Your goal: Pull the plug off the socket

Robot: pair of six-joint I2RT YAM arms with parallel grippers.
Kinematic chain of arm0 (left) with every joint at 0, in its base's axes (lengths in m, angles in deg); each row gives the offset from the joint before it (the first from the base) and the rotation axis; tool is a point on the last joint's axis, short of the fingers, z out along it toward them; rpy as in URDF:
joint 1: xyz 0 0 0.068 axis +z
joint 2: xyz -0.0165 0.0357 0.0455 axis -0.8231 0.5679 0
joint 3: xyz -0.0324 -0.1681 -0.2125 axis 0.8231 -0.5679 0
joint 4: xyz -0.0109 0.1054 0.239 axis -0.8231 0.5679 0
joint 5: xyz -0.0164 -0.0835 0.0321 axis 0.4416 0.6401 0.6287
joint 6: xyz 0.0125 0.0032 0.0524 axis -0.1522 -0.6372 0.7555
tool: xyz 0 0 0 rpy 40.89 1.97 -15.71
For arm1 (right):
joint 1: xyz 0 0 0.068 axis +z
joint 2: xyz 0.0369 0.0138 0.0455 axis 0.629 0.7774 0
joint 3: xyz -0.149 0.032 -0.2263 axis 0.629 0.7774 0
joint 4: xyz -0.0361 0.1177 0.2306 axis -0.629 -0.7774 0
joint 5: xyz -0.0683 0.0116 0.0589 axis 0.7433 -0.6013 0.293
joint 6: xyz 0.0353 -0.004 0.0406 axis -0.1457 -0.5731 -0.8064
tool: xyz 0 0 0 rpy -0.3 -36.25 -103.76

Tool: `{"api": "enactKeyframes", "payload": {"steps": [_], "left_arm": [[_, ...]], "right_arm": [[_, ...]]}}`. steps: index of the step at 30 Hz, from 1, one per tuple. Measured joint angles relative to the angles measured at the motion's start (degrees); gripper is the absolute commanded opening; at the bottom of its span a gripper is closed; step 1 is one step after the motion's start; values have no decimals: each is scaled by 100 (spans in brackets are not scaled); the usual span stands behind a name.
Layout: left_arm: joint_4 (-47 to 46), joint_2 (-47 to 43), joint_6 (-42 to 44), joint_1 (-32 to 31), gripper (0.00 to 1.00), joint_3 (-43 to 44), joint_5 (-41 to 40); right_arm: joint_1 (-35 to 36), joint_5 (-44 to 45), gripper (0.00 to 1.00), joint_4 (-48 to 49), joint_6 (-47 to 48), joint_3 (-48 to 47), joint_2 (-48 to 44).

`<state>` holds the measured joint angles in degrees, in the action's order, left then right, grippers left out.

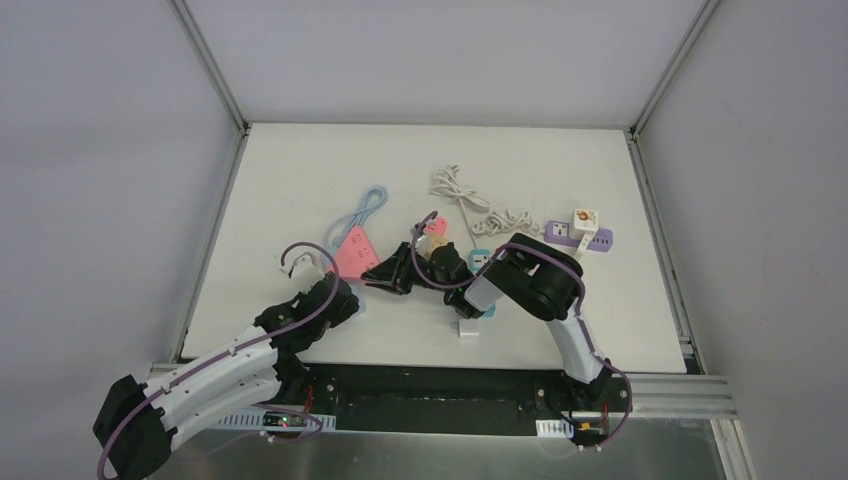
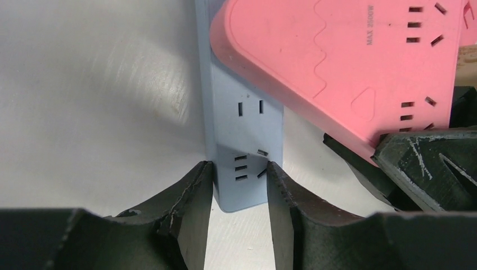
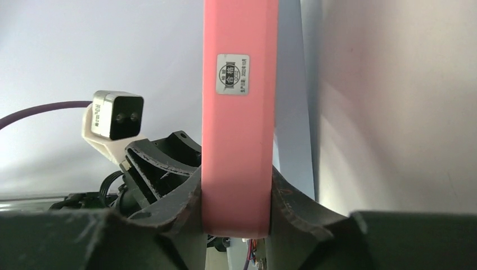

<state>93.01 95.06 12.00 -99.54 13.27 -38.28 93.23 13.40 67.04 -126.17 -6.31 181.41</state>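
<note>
A pink triangular socket adaptor (image 2: 337, 62) marked MAX 2500W lies across a light-blue power strip (image 2: 247, 129) on the white table. My left gripper (image 2: 240, 174) is closing on the near end of the blue strip, with one finger on each side. My right gripper (image 3: 236, 194) is shut on the edge of the pink adaptor (image 3: 239, 140), with the blue strip (image 3: 289, 112) behind it. In the top view both grippers meet at the pink adaptor (image 1: 352, 250), the left gripper (image 1: 350, 300) from below and the right gripper (image 1: 385, 270) from the right. The plug pins are hidden.
A light-blue cable (image 1: 365, 205) loops behind the adaptor. A coiled white cable (image 1: 470, 200), a teal strip (image 1: 482, 260), a purple strip (image 1: 580, 238) carrying a white cube adaptor (image 1: 584, 220), and a white plug (image 1: 468, 325) lie to the right.
</note>
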Motion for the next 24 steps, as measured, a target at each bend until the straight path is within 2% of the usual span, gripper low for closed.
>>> {"api": "enactKeyframes", "payload": {"steps": [8, 24], "left_arm": [[109, -188, -306, 0, 34, -57, -11], [20, 393, -538, 74, 29, 173, -22]], "right_arm": [[-52, -142, 0, 896, 2, 17, 332], [-166, -190, 0, 1384, -358, 28, 474]]}}
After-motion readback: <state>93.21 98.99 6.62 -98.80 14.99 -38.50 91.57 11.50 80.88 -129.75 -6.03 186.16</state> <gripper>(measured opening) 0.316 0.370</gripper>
